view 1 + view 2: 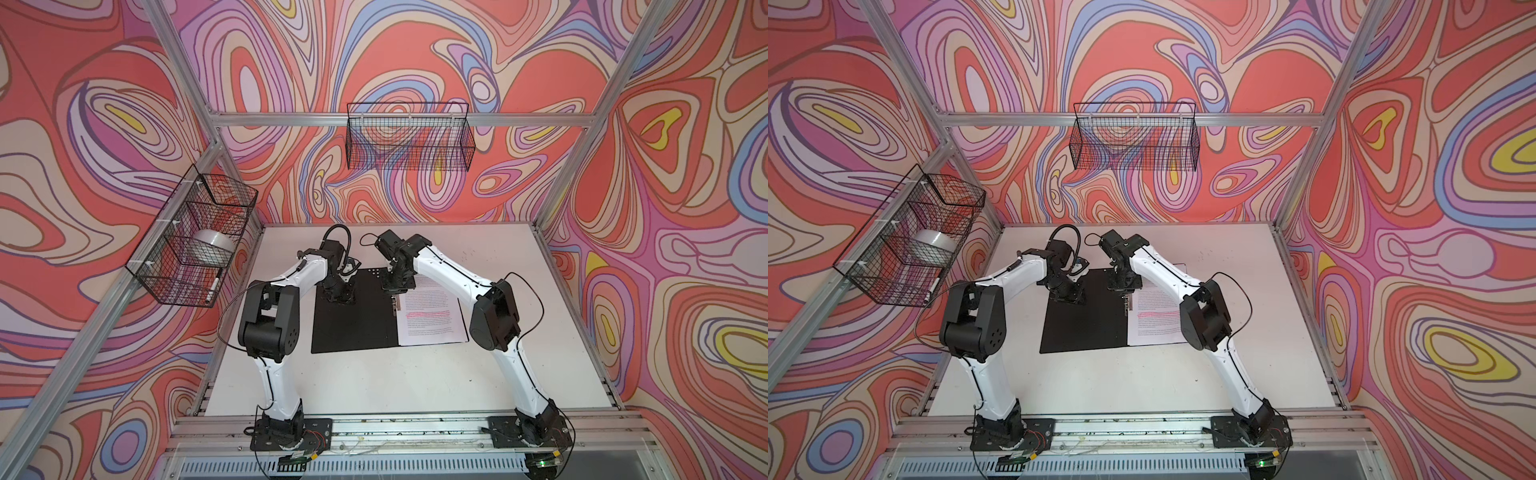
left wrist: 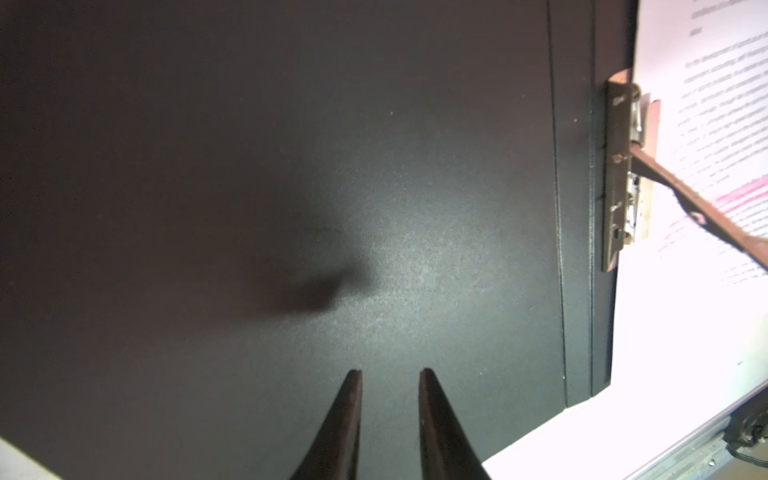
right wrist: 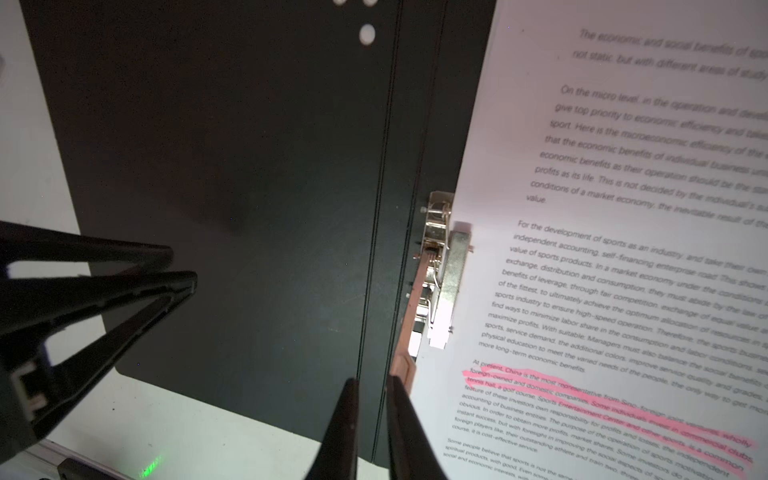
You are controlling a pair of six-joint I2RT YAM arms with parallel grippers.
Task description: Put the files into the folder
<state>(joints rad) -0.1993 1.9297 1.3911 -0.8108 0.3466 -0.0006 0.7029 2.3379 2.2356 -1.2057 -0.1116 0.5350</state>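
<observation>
Left pincer (image 2: pixel 390 372): jaws set narrowly apart with nothing between them, pointing down at the left leaf of the folder (image 1: pixel 353 324) near its middle. Whether the tips touch the leaf cannot be told. The folder lies open and flat on the white worktop (image 1: pixel 374 386) between the two arms, black inside facing up in both top views. Along the right side of the spine sits the metal clip (image 3: pixel 442 266), its lever (image 2: pixel 702 214) raised off the page at a slant. Next, the right pincer (image 3: pixel 372 379): lowered over the spine just beside the clip, jaws drawn almost together with a thin slit between them. The lever ends right at one fingertip, and whether it is gripped cannot be told. Rightmost, the files (image 1: pixel 432 316): white printed sheets with a pink highlighted band, lying flat on the folder's right leaf. The clip's plate overlaps their left margin, and the right arm crosses above their far corner.
</observation>
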